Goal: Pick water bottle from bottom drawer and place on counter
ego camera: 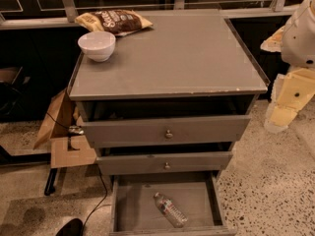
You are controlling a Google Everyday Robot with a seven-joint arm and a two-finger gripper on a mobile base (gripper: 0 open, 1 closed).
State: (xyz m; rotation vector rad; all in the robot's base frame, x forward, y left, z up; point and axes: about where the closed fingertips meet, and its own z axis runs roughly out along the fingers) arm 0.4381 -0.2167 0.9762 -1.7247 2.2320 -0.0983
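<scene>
The water bottle lies on its side in the open bottom drawer, slanting from upper left to lower right, a little right of the drawer's middle. The counter is the grey top of the cabinet. My arm comes in at the right edge of the view. Its gripper hangs beside the cabinet's right side, higher than the counter, well above and to the right of the bottle. It holds nothing that I can see.
A white bowl and a snack bag sit at the counter's back left. The two upper drawers stand slightly pulled out above the bottom one. A cardboard piece and a cable lie on the floor at left.
</scene>
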